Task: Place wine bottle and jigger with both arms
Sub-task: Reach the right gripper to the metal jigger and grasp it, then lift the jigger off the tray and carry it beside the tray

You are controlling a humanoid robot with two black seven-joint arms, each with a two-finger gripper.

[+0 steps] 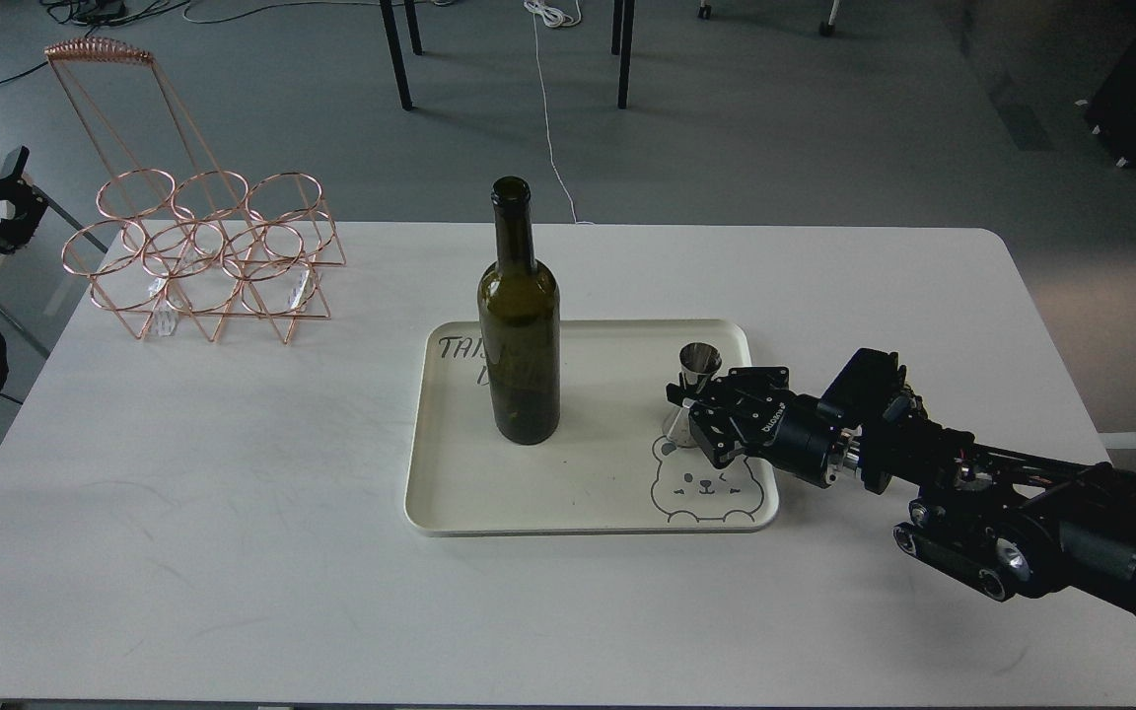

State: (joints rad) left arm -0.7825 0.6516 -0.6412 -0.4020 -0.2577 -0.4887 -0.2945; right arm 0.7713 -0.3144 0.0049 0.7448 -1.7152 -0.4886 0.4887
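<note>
The wine bottle (520,325) stands upright on the left half of a cream tray (588,508). The small silver jigger (698,367) stands upright at the tray's right side, above a bear drawing. My right gripper (690,402) reaches in from the right, and its fingers are closed around the jigger's waist; the jigger's base rests on the tray. My left gripper (20,187) is at the far left edge, off the table, well away from the bottle, with its fingers apart and empty.
A copper wire bottle rack (201,251) with a tall handle stands at the table's back left corner. The white table (233,552) reaches to the front. Chair legs and cables are on the floor behind.
</note>
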